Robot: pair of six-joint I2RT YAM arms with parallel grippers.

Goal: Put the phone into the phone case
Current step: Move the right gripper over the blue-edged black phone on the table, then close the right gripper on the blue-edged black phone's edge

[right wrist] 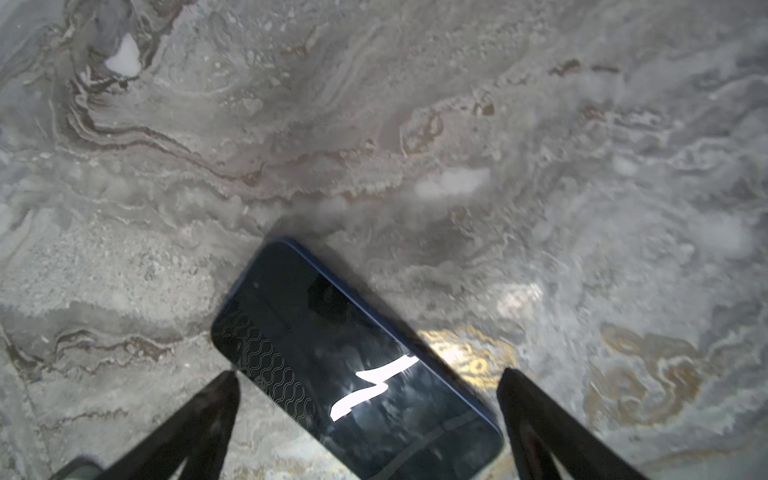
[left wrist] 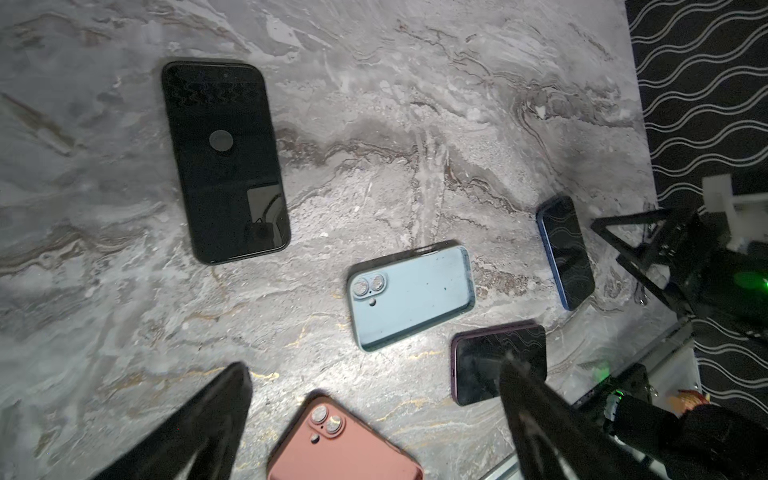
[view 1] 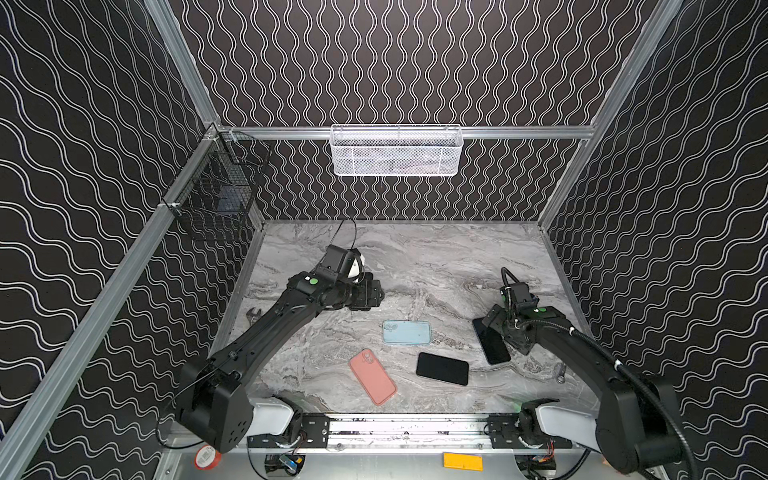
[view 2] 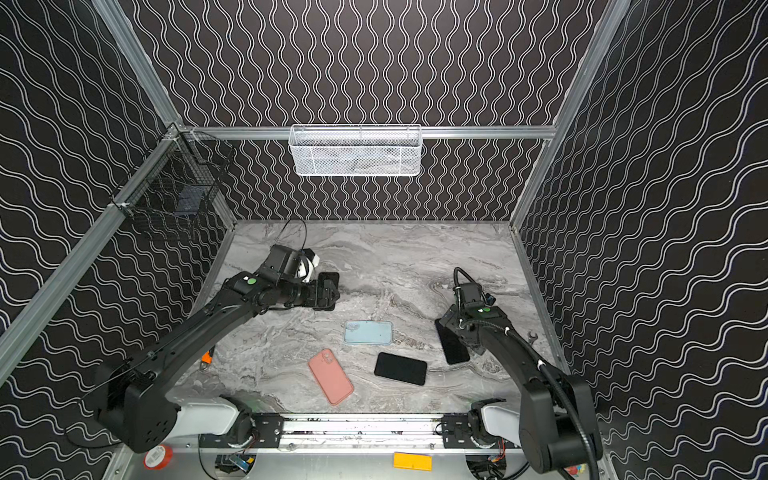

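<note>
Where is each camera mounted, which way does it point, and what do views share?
Top views: high at the front, facing down and back over the marble table; left arm and right arm show.
Left wrist: on the left arm, looking down past the open left gripper at the light blue case and pink case.
Right wrist: on the right arm, close above the blue-edged phone; open right gripper shows.
Shared: all four show that phone.

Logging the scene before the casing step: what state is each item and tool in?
Blue case: flat, back up; contents unclear.
Pink case: flat, back up; contents unclear.
Purple-edged phone: flat, screen up, dark.
Blue-edged phone: screen up, dark, ungripped.
Black phone: flat, screen up, dark.
Left tool: open, empty.
Right tool: open, straddling blue-edged phone.
</note>
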